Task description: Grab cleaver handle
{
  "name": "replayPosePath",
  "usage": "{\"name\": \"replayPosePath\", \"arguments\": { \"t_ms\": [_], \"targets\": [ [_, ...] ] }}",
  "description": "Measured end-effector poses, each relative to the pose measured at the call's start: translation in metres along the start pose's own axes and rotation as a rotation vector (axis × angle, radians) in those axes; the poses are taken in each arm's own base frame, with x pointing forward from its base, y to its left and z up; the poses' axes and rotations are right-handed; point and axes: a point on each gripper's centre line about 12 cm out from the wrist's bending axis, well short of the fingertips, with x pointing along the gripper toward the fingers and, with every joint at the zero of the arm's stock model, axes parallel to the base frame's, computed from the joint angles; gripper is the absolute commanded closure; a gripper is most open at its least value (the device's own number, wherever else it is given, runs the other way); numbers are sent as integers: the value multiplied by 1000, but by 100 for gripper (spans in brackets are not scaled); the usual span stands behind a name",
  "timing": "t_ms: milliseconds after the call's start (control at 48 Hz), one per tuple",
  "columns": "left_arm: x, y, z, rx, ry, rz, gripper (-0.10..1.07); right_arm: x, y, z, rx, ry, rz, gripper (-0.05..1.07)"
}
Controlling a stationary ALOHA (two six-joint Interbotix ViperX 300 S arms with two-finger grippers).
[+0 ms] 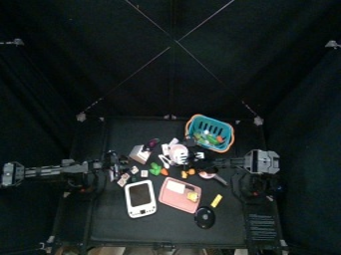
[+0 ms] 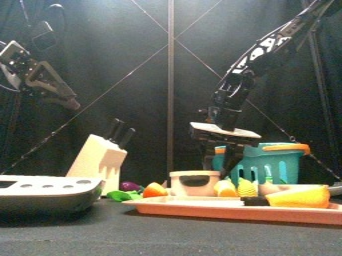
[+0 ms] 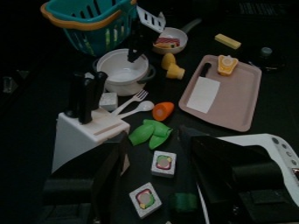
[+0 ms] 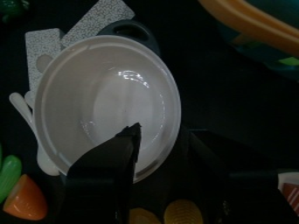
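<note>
The cleaver (image 3: 201, 94) lies flat on a pink tray (image 3: 239, 109), its white blade up; its handle end points toward an orange piece (image 3: 228, 63). It also shows in the top view (image 1: 180, 189). My right gripper (image 4: 176, 156) is open and empty, hanging over a white bowl (image 4: 100, 96), well away from the cleaver. In the top view it reaches to the table's middle (image 1: 177, 151). My left gripper (image 3: 163, 171) is open and empty, held high at the table's left side (image 1: 100, 171), above two small printed blocks (image 3: 163, 163).
A knife block (image 3: 87, 122) with dark handles stands next to the bowl. A teal basket (image 3: 87, 24), a small pan (image 3: 172, 39), green and orange toy food (image 3: 149, 131) and a white scale (image 1: 142, 199) crowd the table.
</note>
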Motion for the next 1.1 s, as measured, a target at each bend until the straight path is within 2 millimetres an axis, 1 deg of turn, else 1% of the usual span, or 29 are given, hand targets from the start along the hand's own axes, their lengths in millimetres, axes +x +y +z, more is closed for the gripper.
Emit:
{"name": "replayPosePath", "arguments": {
  "t_ms": [83,167,292,417,521,688,771,854,958,1104],
  "targets": [
    [0,0,0,0,0,0,11,-6,2,0,-4,-5,13,25],
    [0,0,0,0,0,0,11,-18,1,-1,-10,-14,30,25],
    [0,0,0,0,-2,0,11,-35,-3,-8,-29,-18,48,25],
    [0,0,-1,-2,2,0,11,-51,1,-18,-63,-17,96,25],
    [0,0,-1,-5,3,1,11,-63,10,-34,-126,-16,153,25],
    [0,0,0,-3,-8,-1,11,-88,34,-74,-281,-4,324,25],
    [0,0,1,-3,-14,-1,11,-95,40,-94,-340,17,384,25],
    [0,-1,2,-3,-23,-3,11,-99,39,-109,-381,36,407,25],
    [0,-1,3,-3,-35,-4,11,-100,32,-124,-409,63,405,25],
    [0,-3,6,4,-62,-16,11,-97,23,-130,-346,124,353,25]
  ]
}}
